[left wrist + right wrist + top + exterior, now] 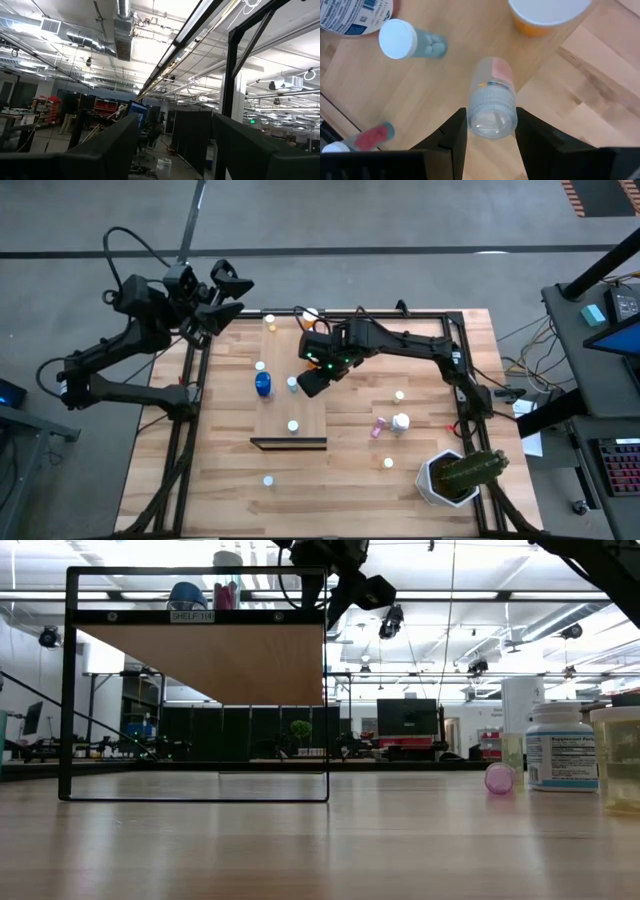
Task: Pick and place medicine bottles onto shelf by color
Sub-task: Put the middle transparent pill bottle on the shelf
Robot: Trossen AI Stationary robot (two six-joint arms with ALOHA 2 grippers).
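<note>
Right gripper (490, 131) pinching a clear bottle (492, 100) with a pink label, contents hard to make out. Upper left, a white-capped bottle (412, 41) holding pale tablets. Left gripper (228, 292) spread, upper left in the high view.

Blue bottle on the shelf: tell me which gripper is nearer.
Right. The right gripper hangs just beside the blue bottle, over the shelf; the left gripper is raised past the table's far-left corner.

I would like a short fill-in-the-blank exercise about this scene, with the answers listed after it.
1. The right gripper holds a clear bottle above the ____.
2. The left gripper waits beyond the table's far-left corner with its fingers ____.
3. In the high view, the fat bottle standing on the shelf is ____ in colour.

Answers: shelf; open; blue
</note>
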